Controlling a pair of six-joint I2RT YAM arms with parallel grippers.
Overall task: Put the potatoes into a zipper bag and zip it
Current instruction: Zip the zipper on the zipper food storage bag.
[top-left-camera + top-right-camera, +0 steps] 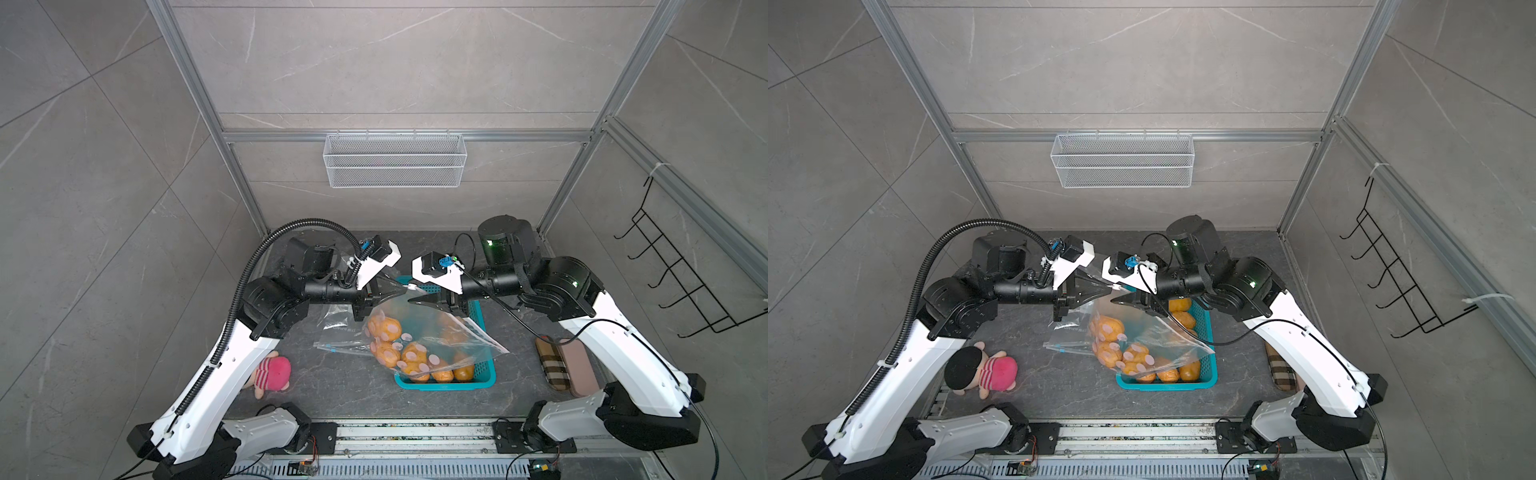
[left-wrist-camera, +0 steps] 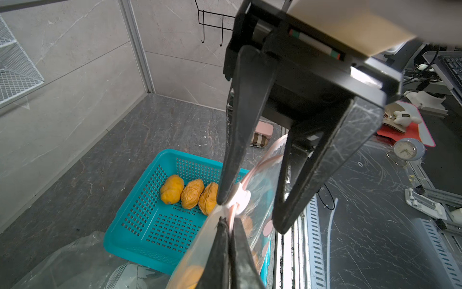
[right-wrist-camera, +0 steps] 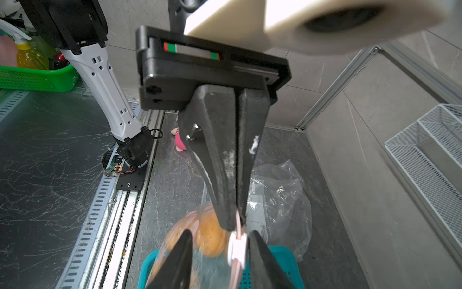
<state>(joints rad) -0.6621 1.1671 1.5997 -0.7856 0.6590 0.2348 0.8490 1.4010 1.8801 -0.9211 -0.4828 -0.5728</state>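
- Fingers first: the left fingers [image 2: 217,257] are clamped tight on the pink zip strip [image 2: 232,215] of the zipper bag [image 1: 440,332], just beside the white slider [image 2: 239,197]. The right fingers [image 2: 240,130] stand spread, straddling that slider without gripping it.
- Both top views have the two pairs of fingers meeting at 12 o'clock of the bag, which hangs from them and slumps across the teal basket [image 1: 486,376].
- Potatoes [image 1: 386,330]: several orange lumps are bunched inside the bag, and more show through it at the basket's 6 o'clock end.
- The left wrist view adds what the top views half hide: three potatoes [image 2: 191,192] loose in the basket [image 2: 140,225], skins wrinkled and glossy, on a perforated plastic floor.
- Both wrist views show the slider [image 3: 236,247] sitting between the right fingers' tips, nearer one of them.
- The bag is thin clear film with pale pink dots.
- Spare clear bags [image 1: 336,328] lie crumpled at its 9 o'clock on the dark, veined surface [image 1: 340,386].
- A pink plush toy [image 1: 272,372] sits at 8 o'clock, well apart.
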